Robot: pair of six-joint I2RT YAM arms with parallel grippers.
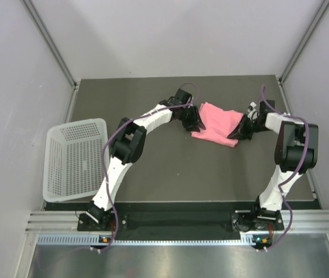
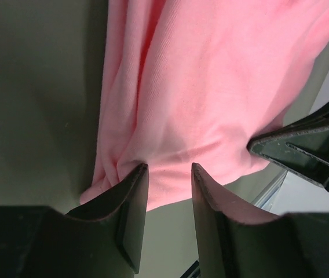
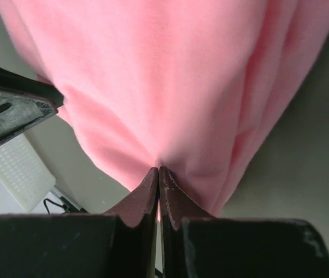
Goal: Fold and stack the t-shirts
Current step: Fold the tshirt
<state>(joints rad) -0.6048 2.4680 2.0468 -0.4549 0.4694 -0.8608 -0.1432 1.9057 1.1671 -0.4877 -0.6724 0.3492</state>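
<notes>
**Salmon-pink short-sleeved t-shirt of soft thin fabric [image 1: 216, 123] – fold step, gripped from both ends**

Top view: shirt lies bunched at the far middle of the dark grey table [image 1: 182, 168], between the left gripper [image 1: 192, 123] and the right gripper [image 1: 238, 132]. The white perforated plastic basket [image 1: 75, 159] sits well apart at the left edge. Left wrist view: jaws part-way apart, hem across the gap, cloth puckered at one fingertip – cannot tell whether it is actually pinched. Right wrist view: jaws pressed together on a tuck of fabric. Judgement: confirm the left hold first, then lift both ends level and keep the cloth taut, so the thin fabric lays flat rather than roping.
</notes>
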